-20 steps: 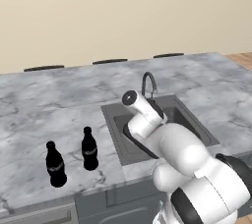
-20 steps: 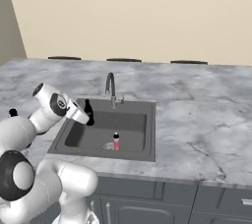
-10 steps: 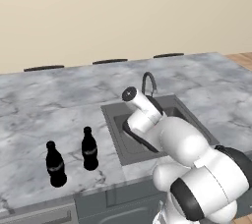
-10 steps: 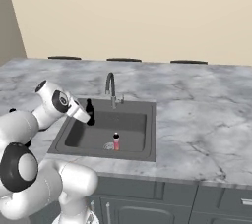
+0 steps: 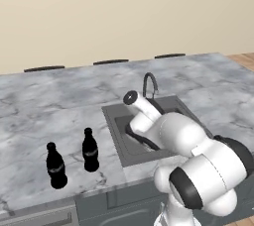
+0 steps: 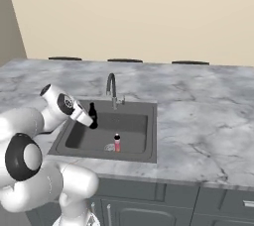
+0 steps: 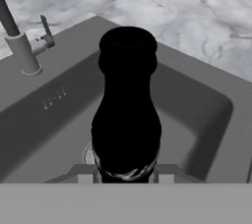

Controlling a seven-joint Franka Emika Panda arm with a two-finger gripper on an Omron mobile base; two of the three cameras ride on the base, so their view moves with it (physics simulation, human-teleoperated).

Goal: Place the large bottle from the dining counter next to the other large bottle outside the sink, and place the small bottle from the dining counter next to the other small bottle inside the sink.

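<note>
Hand view: small black bottle (image 7: 127, 115) upright between the two fingertips (image 7: 86, 175), pressed on both sides at its lower body, above the sink (image 7: 206, 115) basin.
End effector (image 6: 93, 122): partly closed, gripping the small black bottle over the left part of the basin.
Faucet (image 6: 112, 89): curved, at the sink's back rim.
Red bottle (image 6: 117, 142): small, upright on the basin floor, beside the drain.
Two large black bottles (image 5: 90, 150): upright on the marble worktop (image 5: 44, 121), left of the sink, near each other.
</note>
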